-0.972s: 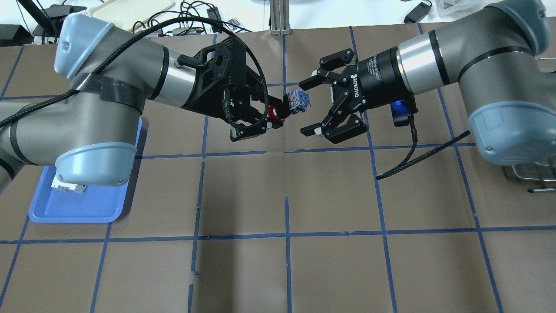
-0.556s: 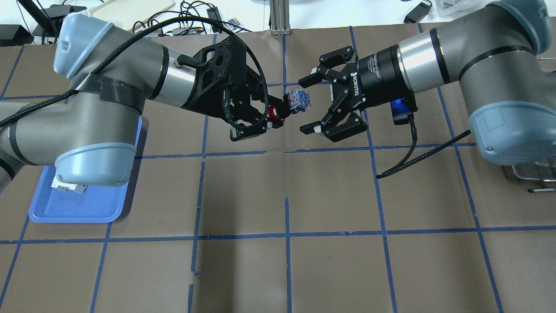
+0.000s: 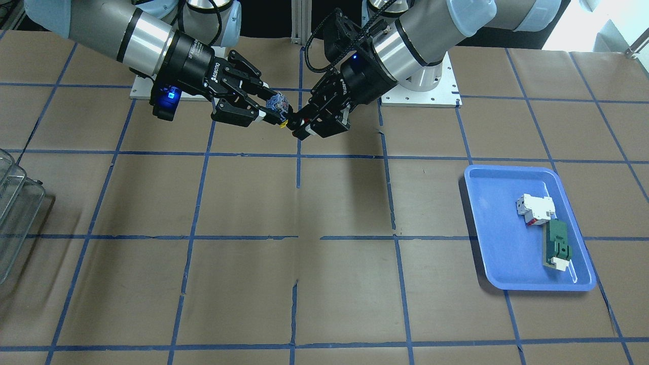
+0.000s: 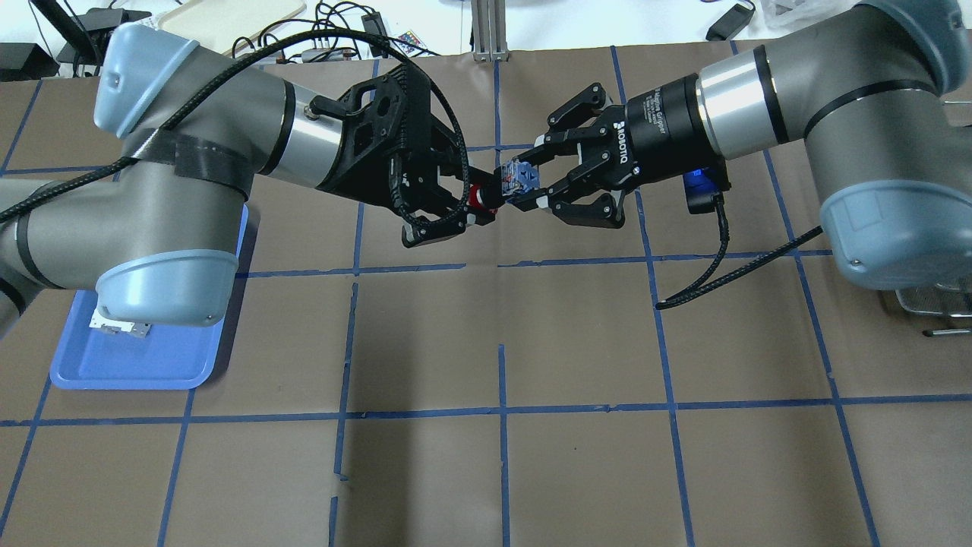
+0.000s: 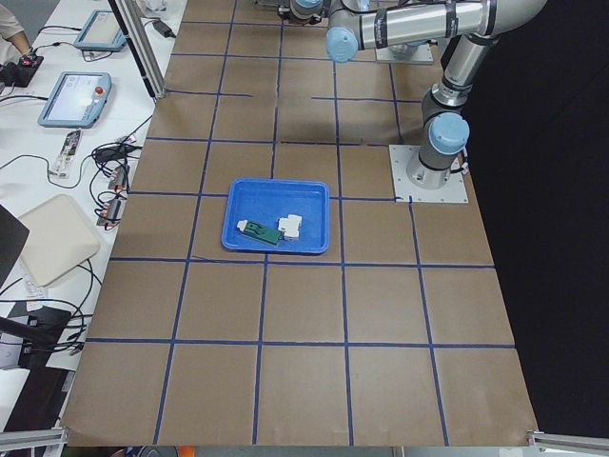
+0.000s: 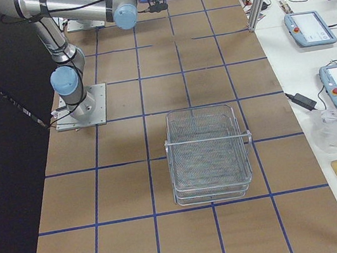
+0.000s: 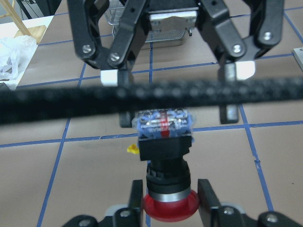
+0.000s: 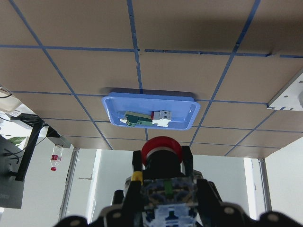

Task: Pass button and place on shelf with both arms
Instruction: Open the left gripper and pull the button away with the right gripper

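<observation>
The button (image 4: 520, 178) is held in the air between the two arms. My left gripper (image 4: 480, 199) is shut on its red cap, seen close in the left wrist view (image 7: 163, 142). My right gripper (image 4: 531, 181) has come in from the right. Its jaws stand on either side of the button's clear block base, partly narrowed, and the left wrist view shows a small gap on one side. The front view shows the same meeting (image 3: 278, 105). The shelf (image 6: 208, 152) stands far to the robot's right, with only its edge in the overhead view (image 4: 930, 300).
A blue tray (image 3: 502, 243) lies on the robot's left side and holds a white-and-red breaker block (image 3: 535, 209) and a green-and-white part (image 3: 557, 248). The table is brown paper with a blue tape grid. Cables and devices lie beyond the far edge.
My right gripper has moved left to the button and narrowed its jaws around the clear base. The left arm and the button have stayed still.
</observation>
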Available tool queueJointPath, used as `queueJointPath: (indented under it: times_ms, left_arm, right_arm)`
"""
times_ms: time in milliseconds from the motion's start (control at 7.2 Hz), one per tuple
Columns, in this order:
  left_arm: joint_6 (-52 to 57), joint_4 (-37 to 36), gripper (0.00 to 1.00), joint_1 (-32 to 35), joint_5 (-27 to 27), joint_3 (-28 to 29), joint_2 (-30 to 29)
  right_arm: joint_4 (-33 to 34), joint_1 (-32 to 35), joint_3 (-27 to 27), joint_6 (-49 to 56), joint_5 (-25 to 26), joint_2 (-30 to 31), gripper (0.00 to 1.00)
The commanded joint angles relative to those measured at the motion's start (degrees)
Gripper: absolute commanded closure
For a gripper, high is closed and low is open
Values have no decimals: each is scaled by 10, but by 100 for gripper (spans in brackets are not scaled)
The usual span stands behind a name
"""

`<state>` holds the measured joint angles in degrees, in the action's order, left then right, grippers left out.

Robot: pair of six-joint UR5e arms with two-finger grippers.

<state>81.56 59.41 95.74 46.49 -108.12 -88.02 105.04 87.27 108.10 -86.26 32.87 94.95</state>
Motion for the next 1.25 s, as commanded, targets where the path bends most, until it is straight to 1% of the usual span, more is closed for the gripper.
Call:
queueJointPath:
  times_ms: [0,139,278,694,972,1111]
  left_arm:
    - [0,0,79,1,-3,0,-4]
    - [-1,0,64,1,-24,0,-4]
    - [1,-1,1,1,-25,2,-5]
    - [-9,0,0,1,-19,3,-3]
    - [-69,1,0,-1,-7,8,-4]
    - [-109,1,0,0,55,8,-7]
  right_arm:
    - [3,0,-1,0,0,1,100]
    - [3,0,-3,-1,-1,1,100]
    - [3,0,-3,-2,-3,0,100]
    - [2,-2,-5,0,-4,-3,100]
    - [3,-16,-4,7,6,-4,100]
    - [3,-33,-5,35,31,-4,100]
